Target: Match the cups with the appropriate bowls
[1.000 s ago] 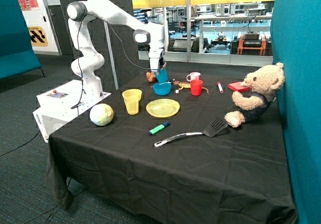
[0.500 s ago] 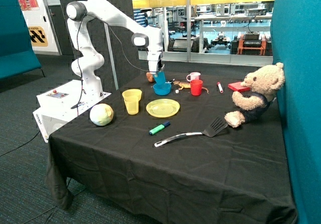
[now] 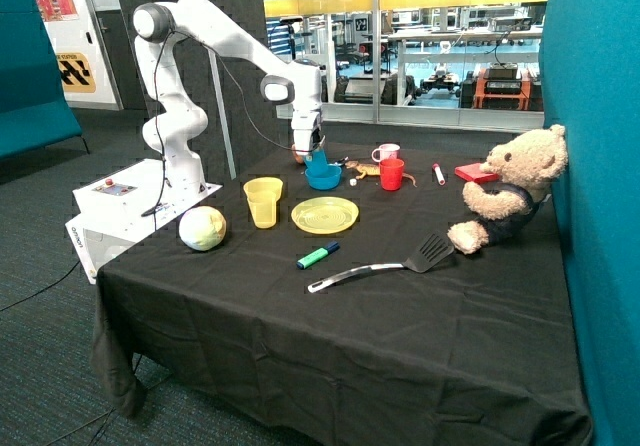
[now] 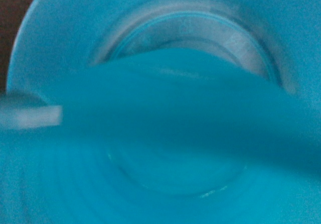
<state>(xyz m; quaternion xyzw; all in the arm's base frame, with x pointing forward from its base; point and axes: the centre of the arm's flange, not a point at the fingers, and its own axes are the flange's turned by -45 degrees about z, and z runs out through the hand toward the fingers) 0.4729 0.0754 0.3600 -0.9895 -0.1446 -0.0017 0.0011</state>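
I see the gripper [image 3: 313, 152] low over the blue bowl [image 3: 323, 177], just above centre of the outside frame, grasping the blue cup [image 3: 318, 160], whose base sits inside the bowl. The wrist view is filled by the cup's rim [image 4: 165, 103] in front and the bowl's interior [image 4: 190, 28] behind it. The yellow cup [image 3: 263, 202] stands left of centre, apparently nested in a yellow bowl; I cannot confirm this. Adjacent to it on the right lies the yellow plate [image 3: 325, 214]. The red mug [image 3: 392, 174] stands right of the blue bowl.
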